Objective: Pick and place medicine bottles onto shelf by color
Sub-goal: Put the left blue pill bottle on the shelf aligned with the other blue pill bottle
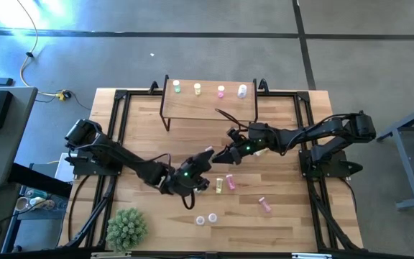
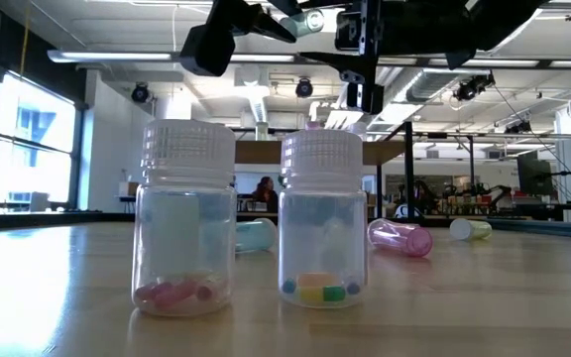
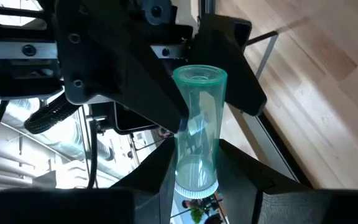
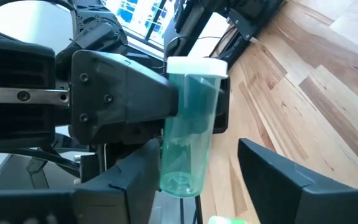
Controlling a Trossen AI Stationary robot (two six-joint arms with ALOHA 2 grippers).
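Tabletop (image 1: 279, 216): I see both arms meeting above its middle, with loose bottles lying toward the near edge.
Shelf (image 1: 208, 128): stands at the far edge and carries one green, one yellow, one pink and one white bottle in a row.
Left hand (image 1: 205, 160): clenched on the cap end of the green bottle (image 3: 196, 137), holding it up off the tabletop.
Right hand (image 1: 225, 155): closing, its fingers set around the bottle's base end; one finger stands clear of the glass.
Risk, drop: if my left hand lets go before the right has clamped, I judge the bottle falls and rolls.
Risk, twist: a lopsided squeeze could lever the bottle out of the left hand's hold.
Wrist views only: the bottle's colour and the gap at the right finger.
High view only: the shelf's colour order.
Low and high views: two upright clear bottles (image 2: 184, 218) near the front edge.
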